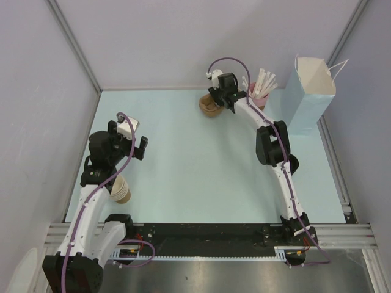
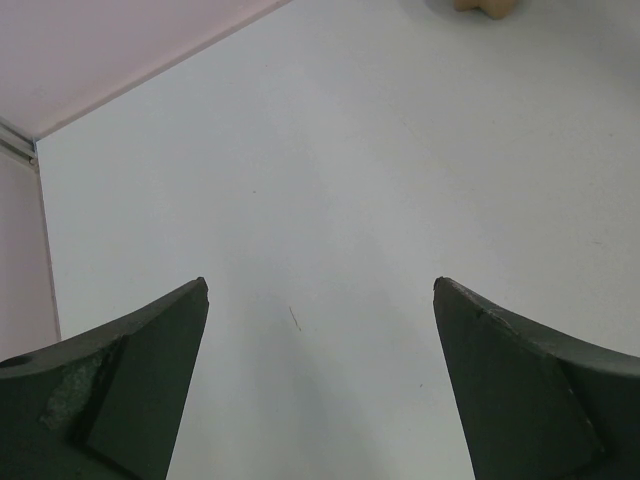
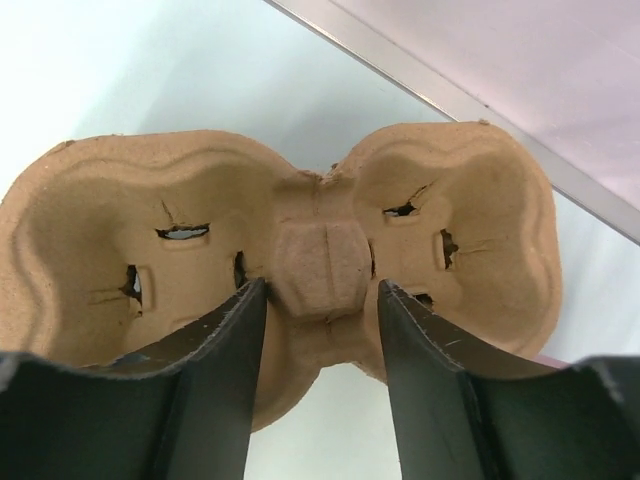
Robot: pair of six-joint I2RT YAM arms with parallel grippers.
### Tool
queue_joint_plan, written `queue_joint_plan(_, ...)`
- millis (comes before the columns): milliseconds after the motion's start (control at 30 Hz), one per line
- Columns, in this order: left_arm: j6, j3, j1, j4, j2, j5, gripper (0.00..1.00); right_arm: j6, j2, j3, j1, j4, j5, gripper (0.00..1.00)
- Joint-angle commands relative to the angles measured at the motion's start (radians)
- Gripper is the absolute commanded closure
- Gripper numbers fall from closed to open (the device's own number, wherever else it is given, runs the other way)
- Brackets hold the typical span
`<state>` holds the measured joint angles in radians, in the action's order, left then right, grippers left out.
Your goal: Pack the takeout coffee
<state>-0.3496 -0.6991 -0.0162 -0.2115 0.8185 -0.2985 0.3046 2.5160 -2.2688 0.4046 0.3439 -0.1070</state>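
Note:
The takeout coffee is out of view in every frame. A brown pulp cup carrier (image 1: 209,107) with two wells lies at the back of the table. My right gripper (image 1: 220,101) reaches down onto it. In the right wrist view the carrier (image 3: 120,220) fills the frame, and the right gripper (image 3: 320,287) stands open with one finger in each well, straddling the raised centre hub with a thin gap on both sides. My left gripper (image 1: 128,137) hovers wide open over bare table at the left, with nothing between its fingers (image 2: 150,350).
A pink cup of white straws (image 1: 261,90) stands just right of the carrier. A tall light-blue paper bag (image 1: 311,94) stands open at the back right. A stack of lidless tan cups (image 1: 121,190) lies beside the left arm. Walls enclose the table.

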Motion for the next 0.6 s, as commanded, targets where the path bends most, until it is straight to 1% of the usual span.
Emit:
queue_joint_plan(0, -0.017, -0.010, 0.005, 0.017, 0.004, -0.001, 0.01, 0.013, -0.020, -0.021, -0.006, -0.046, -0.002, 0.49)
queue_joint_plan(133, -0.017, -0.010, 0.005, 0.018, 0.002, 0.001, 0.00, 0.037, -0.039, 0.011, -0.001, -0.089, -0.042, 0.58)
queue_joint_plan(200, -0.017, -0.010, 0.005, 0.017, 0.002, -0.001, 0.01, 0.050, -0.039, 0.020, 0.000, -0.100, -0.048, 0.61)
queue_joint_plan(233, -0.017, -0.010, 0.007, 0.017, 0.002, -0.001, 0.01, 0.050, -0.039, 0.020, -0.001, -0.102, -0.046, 0.65)
queue_joint_plan(333, -0.017, -0.010, 0.007, 0.017, 0.001, -0.001, 0.00, 0.045, -0.042, 0.023, -0.003, -0.100, -0.037, 0.73)
queue_joint_plan(433, -0.015, -0.010, 0.005, 0.017, 0.002, 0.001, 0.01, 0.047, -0.049, 0.026, -0.003, -0.102, -0.033, 0.78)
queue_joint_plan(567, -0.015, -0.010, 0.005, 0.015, 0.002, -0.001, 0.01, 0.045, -0.066, 0.028, -0.003, -0.106, -0.036, 0.80)
